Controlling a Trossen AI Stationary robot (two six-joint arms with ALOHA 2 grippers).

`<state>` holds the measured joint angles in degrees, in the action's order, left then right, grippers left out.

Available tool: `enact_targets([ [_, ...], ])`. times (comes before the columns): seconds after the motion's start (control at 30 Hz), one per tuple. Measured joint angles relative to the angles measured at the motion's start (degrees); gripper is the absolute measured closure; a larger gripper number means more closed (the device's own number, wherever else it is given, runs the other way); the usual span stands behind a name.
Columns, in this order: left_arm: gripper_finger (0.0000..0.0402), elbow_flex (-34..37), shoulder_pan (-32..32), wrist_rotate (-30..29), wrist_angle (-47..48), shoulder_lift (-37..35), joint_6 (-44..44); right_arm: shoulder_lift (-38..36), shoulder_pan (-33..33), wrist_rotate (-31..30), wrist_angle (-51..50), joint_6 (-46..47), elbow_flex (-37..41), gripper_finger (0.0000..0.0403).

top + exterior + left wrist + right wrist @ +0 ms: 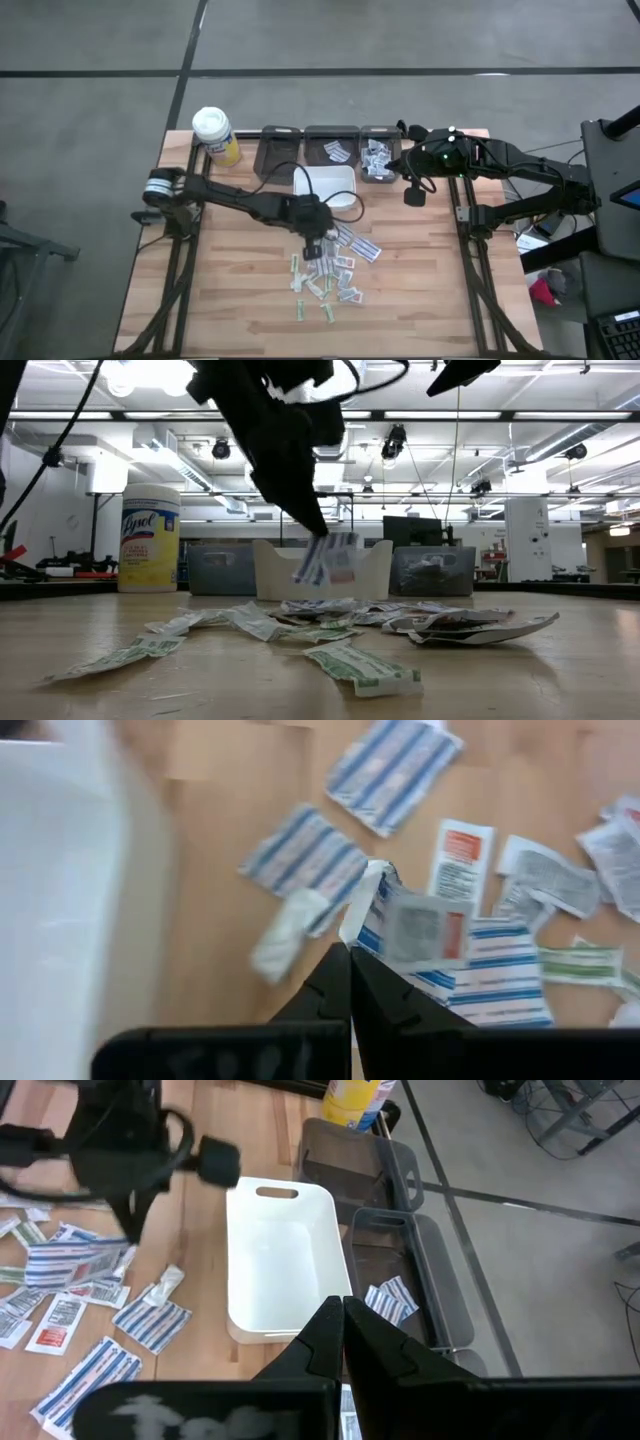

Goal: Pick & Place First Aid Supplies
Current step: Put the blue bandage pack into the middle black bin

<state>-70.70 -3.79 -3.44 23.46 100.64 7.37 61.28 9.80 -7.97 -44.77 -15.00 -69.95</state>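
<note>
The first aid supplies [335, 272] lie scattered flat on the wooden table, white packets with blue, green or red print; the pile [330, 625] fills the low view's middle. My left gripper [316, 238] hovers over the pile's far edge, shut on a small bunch of packets [325, 560]. My right gripper [412, 193] is shut and holds nothing, up in the air over the bins at the far right; its wrist view shows the white tray [280, 1260] beyond the fingers. My left gripper [350, 958] pinches a blue-striped packet and a white packet with red print together at one edge [368, 915], between its two fingertips. The fingers come from above, slanting down. The packets [325, 560] hang tilted below the fingers, lifted clear of the table.
A white tray [327, 185] sits just beyond the pile. Behind it stand three dark bins [282, 148] [332, 146] [380, 158], two with packets inside. A white-capped yellow bottle [215, 136] stands at the far left corner. Bare wood lies left and right of the pile.
</note>
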Motion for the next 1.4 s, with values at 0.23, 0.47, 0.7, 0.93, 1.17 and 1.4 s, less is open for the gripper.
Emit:
enact_targets([
  [0.23,0.0401,-2.8,-1.7,-9.1,5.9,-2.4,-1.6,0.0,0.0,0.0,-0.1,0.0,0.0,0.0394],
  [0.47,0.0401,-10.1,0.3,-12.4,8.1,-4.3,-5.2,0.0,0.0,0.0,0.0,-0.2,0.0,0.0394],
  [0.7,0.0402,-16.2,7.4,-28.5,8.4,-5.5,-10.2,0.0,0.0,0.0,0.0,0.0,0.0,0.0394],
  [0.93,0.0402,-14.9,19.3,-33.6,1.5,-4.6,-2.0,0.0,0.0,0.0,0.0,0.0,0.0,0.0394],
  [1.17,0.0401,-12.4,26.1,-29.6,-3.3,0.6,9.1,0.0,0.0,0.0,0.1,-0.2,0.0,0.0394],
  [1.4,0.0401,-13.8,26.3,-28.1,-6.0,7.9,10.2,0.0,0.0,-0.1,0.2,-0.4,0.0,0.0394],
])
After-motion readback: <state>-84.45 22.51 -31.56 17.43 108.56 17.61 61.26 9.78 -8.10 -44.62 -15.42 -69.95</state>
